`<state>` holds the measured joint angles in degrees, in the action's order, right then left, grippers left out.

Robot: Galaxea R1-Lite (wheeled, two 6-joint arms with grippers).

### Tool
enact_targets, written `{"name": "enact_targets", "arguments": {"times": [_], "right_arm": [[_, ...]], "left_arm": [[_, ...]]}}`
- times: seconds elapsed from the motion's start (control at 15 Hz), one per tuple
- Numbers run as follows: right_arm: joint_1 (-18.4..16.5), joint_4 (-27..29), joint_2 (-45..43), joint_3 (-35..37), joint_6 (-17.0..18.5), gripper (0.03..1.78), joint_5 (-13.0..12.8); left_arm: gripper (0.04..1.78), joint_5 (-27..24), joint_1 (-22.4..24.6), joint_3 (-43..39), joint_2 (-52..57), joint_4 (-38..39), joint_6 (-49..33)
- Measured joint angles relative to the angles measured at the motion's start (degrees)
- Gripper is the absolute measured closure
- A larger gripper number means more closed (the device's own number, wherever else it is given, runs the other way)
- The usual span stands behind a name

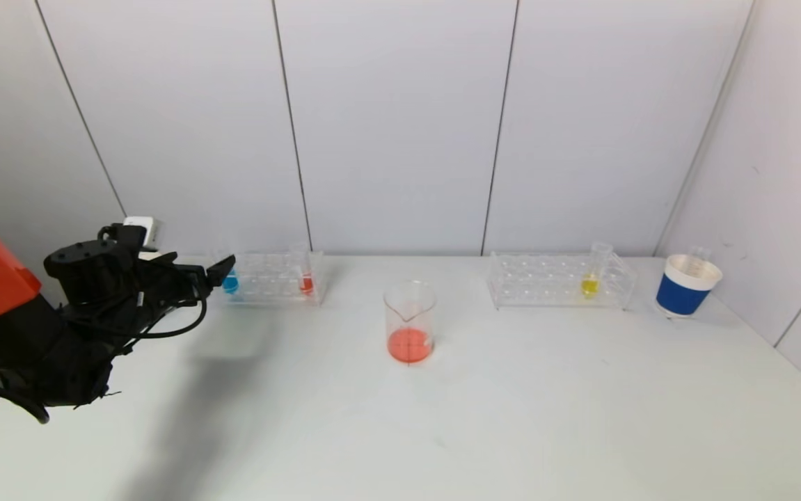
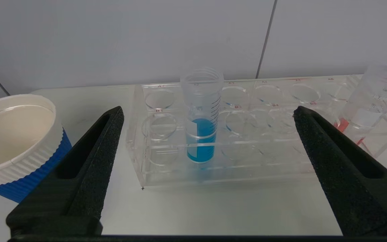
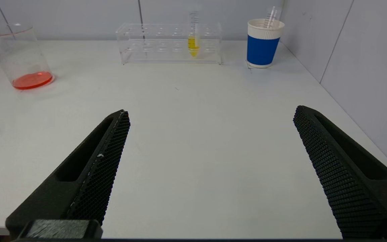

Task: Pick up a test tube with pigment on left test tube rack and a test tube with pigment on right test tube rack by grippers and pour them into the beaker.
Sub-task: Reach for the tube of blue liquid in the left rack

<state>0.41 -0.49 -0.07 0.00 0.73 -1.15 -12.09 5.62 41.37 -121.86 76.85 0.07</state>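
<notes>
The left clear rack (image 1: 268, 282) holds a tube of blue pigment (image 1: 230, 282) and a tube of red pigment (image 1: 305, 280). My left gripper (image 1: 216, 273) is open and hovers just in front of the blue tube. In the left wrist view the blue tube (image 2: 200, 117) stands upright in the rack (image 2: 264, 168), beyond and between the wide-open fingers of my left gripper (image 2: 208, 109). The right rack (image 1: 539, 282) holds a yellow tube (image 1: 590, 278). The beaker (image 1: 410, 321) holds orange-red liquid. My right gripper (image 3: 211, 110) is open and empty over bare table, far from the yellow tube (image 3: 193, 40).
A blue and white paper cup (image 1: 685, 285) with a tube in it stands right of the right rack. Another such cup (image 2: 15, 141) stands beside the left rack's outer end, near my left finger. Grey wall panels close the back and the right side.
</notes>
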Motion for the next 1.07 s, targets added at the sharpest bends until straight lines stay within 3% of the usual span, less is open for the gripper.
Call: {"name": "enact_targets", "arguments": {"times": [0.33, 1.07], "right_arm": [[0.0, 0.0, 0.0, 0.0, 0.0, 0.04, 0.0], [0.0, 0.0, 0.0, 0.0, 0.0, 0.04, 0.0]], "left_arm": [[0.06, -0.3, 0.8, 2.7, -3.7, 0.7, -0.1], [0.06, -6.2, 2.4, 4.9, -6.8, 1.9, -0.3]]}}
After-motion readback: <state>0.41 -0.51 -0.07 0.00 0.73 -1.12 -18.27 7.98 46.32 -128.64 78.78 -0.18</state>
